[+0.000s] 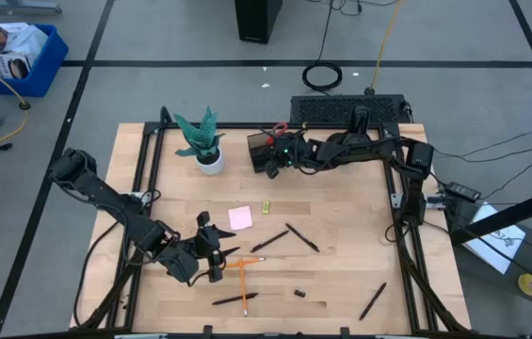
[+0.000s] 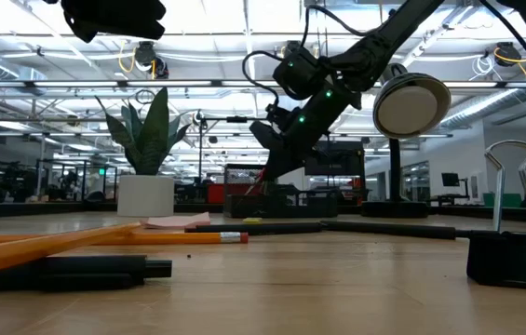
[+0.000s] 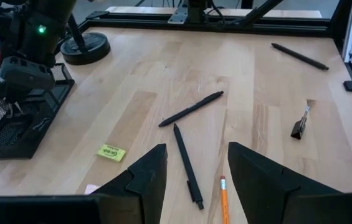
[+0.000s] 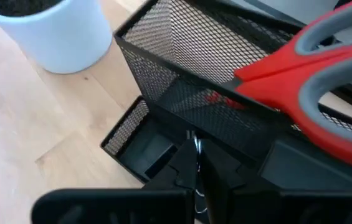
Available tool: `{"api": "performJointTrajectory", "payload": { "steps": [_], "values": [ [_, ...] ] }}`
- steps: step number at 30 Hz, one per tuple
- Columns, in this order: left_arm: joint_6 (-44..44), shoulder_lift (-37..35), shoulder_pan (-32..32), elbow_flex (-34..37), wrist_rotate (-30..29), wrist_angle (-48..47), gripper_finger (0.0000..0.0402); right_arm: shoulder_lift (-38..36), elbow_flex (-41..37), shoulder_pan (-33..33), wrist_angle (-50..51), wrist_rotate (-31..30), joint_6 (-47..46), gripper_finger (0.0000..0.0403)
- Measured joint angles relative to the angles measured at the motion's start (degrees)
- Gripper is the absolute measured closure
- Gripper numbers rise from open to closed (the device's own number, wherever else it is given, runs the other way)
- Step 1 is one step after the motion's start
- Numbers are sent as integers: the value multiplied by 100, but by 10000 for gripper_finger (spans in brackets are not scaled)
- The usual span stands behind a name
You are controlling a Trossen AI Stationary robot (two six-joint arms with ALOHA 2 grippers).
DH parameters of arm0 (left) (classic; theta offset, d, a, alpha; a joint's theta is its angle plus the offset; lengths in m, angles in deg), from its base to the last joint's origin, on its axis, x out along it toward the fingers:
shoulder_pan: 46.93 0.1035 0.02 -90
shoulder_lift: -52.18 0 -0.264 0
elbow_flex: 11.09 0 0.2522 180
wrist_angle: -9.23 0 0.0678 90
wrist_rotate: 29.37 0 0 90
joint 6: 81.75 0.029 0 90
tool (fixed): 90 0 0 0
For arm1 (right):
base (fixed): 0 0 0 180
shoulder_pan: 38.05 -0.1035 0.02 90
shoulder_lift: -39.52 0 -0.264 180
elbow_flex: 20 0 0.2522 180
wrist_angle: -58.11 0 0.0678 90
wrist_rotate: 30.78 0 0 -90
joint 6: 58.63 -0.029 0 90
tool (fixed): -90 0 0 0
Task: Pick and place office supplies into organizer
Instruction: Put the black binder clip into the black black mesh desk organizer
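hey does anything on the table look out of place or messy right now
Nothing is spilled or damaged. The scissors already stand in the mesh organizer, where the right gripper hovers. Loose pens, two pencils and the sticky-note pad lie scattered, awaiting pickup near the left gripper.

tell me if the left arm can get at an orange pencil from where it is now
Probably yes. The left gripper hangs open above the table with an orange pencil right ahead between its fingers; a black pen lies beside it, and another pencil crosses it.
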Motion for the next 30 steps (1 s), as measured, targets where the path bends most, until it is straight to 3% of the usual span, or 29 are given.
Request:
{"api": "performJointTrajectory", "payload": {
  "steps": [5,11,18,30],
  "values": [
    [-52,10,1,0,-2,-29,224,-14,0,-15,11,-29,96,386],
    [-82,214,1,0,-2,23,224,-24,4,-70,15,-226,216,321],
    [-112,295,16,0,-28,74,224,-142,4,-205,178,222,230,258],
    [-227,295,16,0,-22,164,224,-1063,7,-1603,1960,268,493,265]
  ]
}}
